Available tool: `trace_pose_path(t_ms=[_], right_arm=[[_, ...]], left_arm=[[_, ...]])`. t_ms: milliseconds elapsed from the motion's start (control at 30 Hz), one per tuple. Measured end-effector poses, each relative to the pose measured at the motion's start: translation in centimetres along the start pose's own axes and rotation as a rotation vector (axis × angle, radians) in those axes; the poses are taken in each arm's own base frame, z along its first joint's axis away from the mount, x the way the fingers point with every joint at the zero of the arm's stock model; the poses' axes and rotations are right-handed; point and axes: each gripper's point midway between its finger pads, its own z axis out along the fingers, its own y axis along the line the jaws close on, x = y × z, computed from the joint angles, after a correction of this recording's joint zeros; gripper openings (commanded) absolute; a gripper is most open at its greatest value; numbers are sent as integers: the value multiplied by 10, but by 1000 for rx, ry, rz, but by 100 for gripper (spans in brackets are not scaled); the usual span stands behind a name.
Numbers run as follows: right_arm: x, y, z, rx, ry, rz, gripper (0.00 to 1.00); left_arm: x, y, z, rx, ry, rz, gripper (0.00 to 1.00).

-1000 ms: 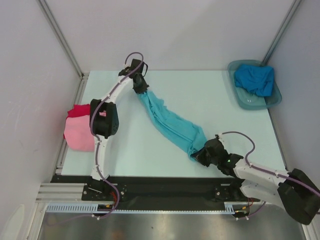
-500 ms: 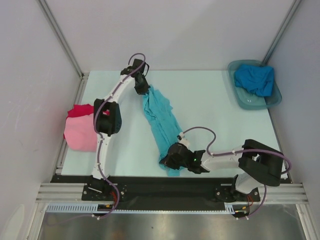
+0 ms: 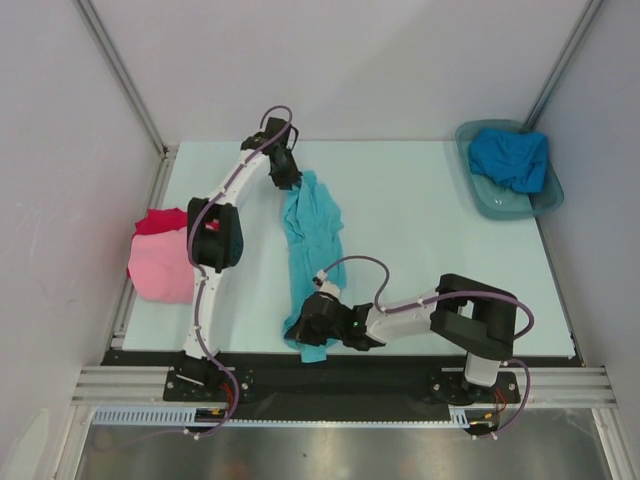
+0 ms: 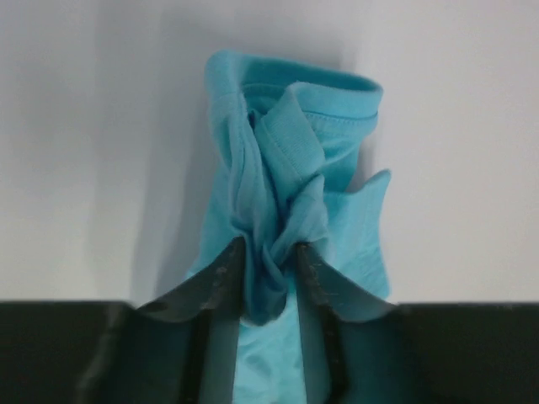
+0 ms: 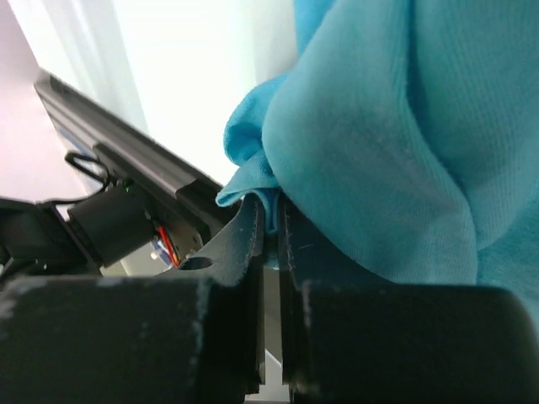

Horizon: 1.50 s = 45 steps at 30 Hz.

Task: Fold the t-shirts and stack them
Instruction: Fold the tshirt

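A turquoise t-shirt (image 3: 310, 235) lies stretched in a long strip down the table's middle. My left gripper (image 3: 287, 180) is at its far end. In the left wrist view, that gripper (image 4: 269, 248) has its jaws slightly parted, and a bunched fold of the shirt (image 4: 295, 135) sits loosely between them. My right gripper (image 3: 303, 328) is at the near end by the table's front edge. It (image 5: 271, 202) is shut tight on a thin hem of the turquoise cloth (image 5: 396, 126). A pink t-shirt (image 3: 160, 268) and a red t-shirt (image 3: 155, 220) lie together at the left edge. A deeper blue t-shirt (image 3: 510, 158) is crumpled in the tub.
The grey translucent tub (image 3: 505, 207) stands at the back right corner. The right arm's elbow (image 3: 475, 320) reaches across the near right of the table. Enclosure walls stand on both sides, and a black rail (image 3: 340, 365) runs along the front edge.
My right gripper has dragged the shirt's near end left along the front edge, swinging the strip from diagonal to nearly straight. The left jaws have parted a little on the far end.
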Motion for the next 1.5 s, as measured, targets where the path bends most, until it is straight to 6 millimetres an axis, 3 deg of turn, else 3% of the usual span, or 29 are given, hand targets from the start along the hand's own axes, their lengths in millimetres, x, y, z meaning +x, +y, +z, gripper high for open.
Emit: trace_pose_path(t_ms=[67,100,167,200,300,400,533,733,1000,1100,1167,1267,1300,1400,1500], right_arm=[[9,8,3,-20,22,-20,0],[12,10,4,-27,33,-30,6],[15,11,4,-35,40,-48,21],[15,11,3,-36,41,-54,44],[13,18,1,-60,35,-64,66],[7,26,-6,-79,20,-77,74],[-5,29,-10,-87,-2,-88,77],[-30,35,-25,-102,-45,-117,79],[-101,62,-57,-161,-146,-98,81],[-121,65,-68,-170,-168,-103,81],[-146,60,-77,-174,-196,-84,81],[-210,36,-86,-149,-291,-24,81],[-232,23,-90,-134,-323,-3,80],[-293,-13,-93,-107,-398,55,79],[-339,-45,-82,-100,-422,108,78]], left_arm=[[-3,-3,-2,13,-6,11,46],[-4,-4,-2,18,-12,13,49],[-6,-5,-2,22,-18,21,50],[-6,-5,-2,23,-19,25,51],[-5,-3,2,21,-24,37,51],[2,5,5,-2,-13,52,52],[4,13,3,-30,-15,68,52],[-14,18,-29,-62,-89,89,52],[-58,26,-99,-61,-242,59,53],[-63,33,-115,-56,-268,44,53],[-54,41,-116,-60,-261,36,52],[-21,60,-101,-83,-201,20,52],[-3,70,-88,-102,-158,12,52],[26,86,-68,-126,-92,-9,52],[50,99,-53,-149,-46,-35,52]])
